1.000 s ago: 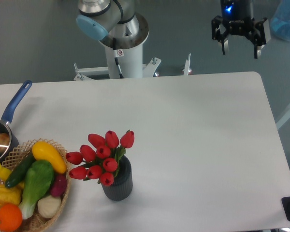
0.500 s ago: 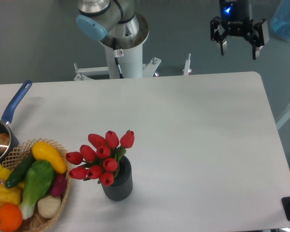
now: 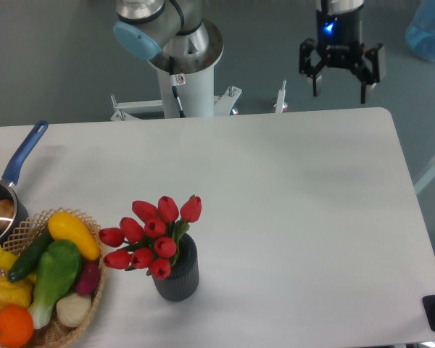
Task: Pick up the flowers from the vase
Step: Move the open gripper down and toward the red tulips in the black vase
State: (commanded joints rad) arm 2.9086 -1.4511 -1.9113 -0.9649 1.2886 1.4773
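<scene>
Pincer (image 3: 339,87): spread, empty, upper right of frame.
Flowers (image 3: 151,238): lower left, upright in vase (image 3: 177,271).
Approach: descend over buds, pinch stems, lift straight.

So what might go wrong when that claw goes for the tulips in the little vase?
The gripper hangs open, far from the flowers. Three likely risks: the small vase could lift or tip over with the stems; the buds fan out, so the fingers may catch only a few or crush some; and the wicker basket sits close on one side, so a wide approach might bump it.
</scene>
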